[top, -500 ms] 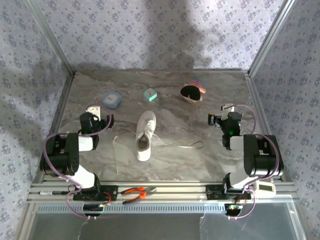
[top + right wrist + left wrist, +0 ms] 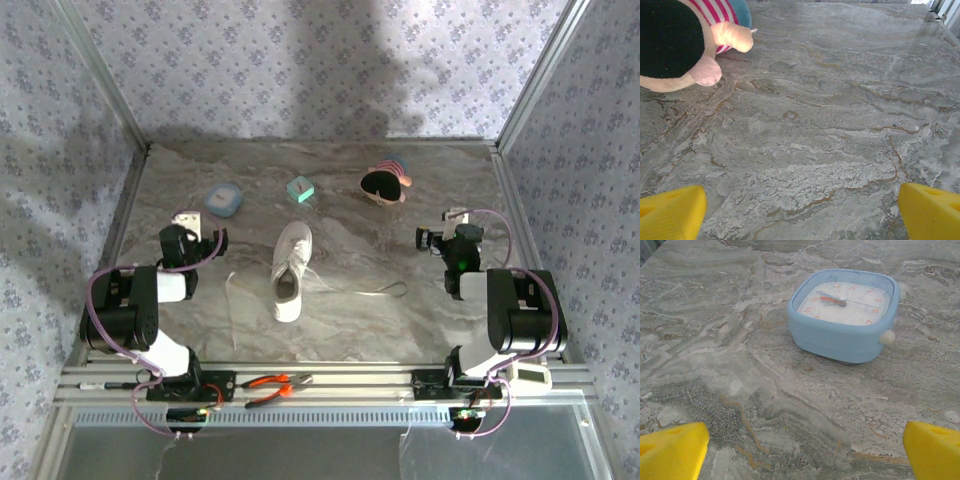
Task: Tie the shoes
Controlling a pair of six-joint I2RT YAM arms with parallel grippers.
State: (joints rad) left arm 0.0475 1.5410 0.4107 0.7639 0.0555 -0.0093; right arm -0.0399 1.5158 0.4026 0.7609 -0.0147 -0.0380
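Sneaker Lies Untied Between Two Spread Pincers

Nothing visible has shifted over the last half second: both arms, the shoe and its laces lie as they did. For the task that means no progress in that span; the job looks to be at its very start, with the laces neither held nor crossed.

The left pincer (image 2: 806,450) has its yellow fingers spread with nothing between them, and the right pincer (image 2: 802,210) is likewise parted and unloaded. The white low-top sneaker (image 2: 294,249) is to the right of the left pincer and well off to the left of the right one, nearer the left. It sits upright, toe pointing away from the arm bases, its dark opening (image 2: 286,287) towards them.

One thin white lace (image 2: 229,290) trails on the table between the left pincer and the shoe, running towards the arm bases. The other lace (image 2: 350,292) stretches towards the right pincer and ends in a loose bend, short of it.

Beyond the left pincer is a blue alarm clock (image 2: 836,337); beyond the right and to its left lies a doll (image 2: 725,35). The next move probably calls for each pincer to pick up its nearer lace; such thin cord could easily slip.
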